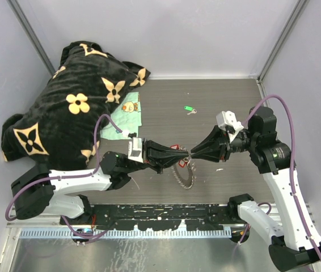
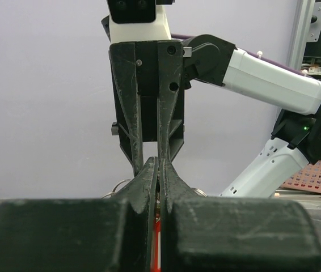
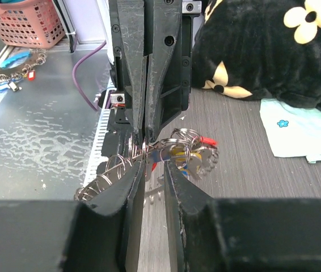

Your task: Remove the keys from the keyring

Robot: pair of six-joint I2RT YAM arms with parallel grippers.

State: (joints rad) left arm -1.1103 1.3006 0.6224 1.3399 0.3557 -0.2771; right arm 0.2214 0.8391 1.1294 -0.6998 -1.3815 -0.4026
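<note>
Silver keyring (image 1: 184,174) is hanging just under the spot where the two claws are meeting, over the table (image 1: 228,96) & nearer its front edge. Left gripper (image 1: 177,154) is sitting fully closed, and in the right wrist view its tips are apparently pinching a thin wire loop at the top of the ring. Right gripper (image 1: 193,153) is facing it tip to tip w/ jaws standing a sliver apart. Its tips are nosing into the bunch, but can't tell if they're nipping a loop or only touching it. Keys (image 3: 186,154) are bunching right behind that meeting pt, w/ red, yellow & blue tags showing, all looking threaded on. One green-tagged key (image 1: 189,109) is lying loose on the table toward the back, well apart from the ring.

Risks, as I'm judging them:
- Left pinch is riding on thin round wire. Any sideways tug from the right claw is prob going to roll it out, dropping ring + keys.
- Loops are crowding together, so the right tips may be catching the big ring instead of one key's small loop. Pulling then is dragging the whole lot, not freeing a key.
- Claws are working nose to nose, so a small misjudged push is risking fingertip-on-fingertip contact.
- A dropped ring is landing close to the front rail, awkward to regrasp.
</note>
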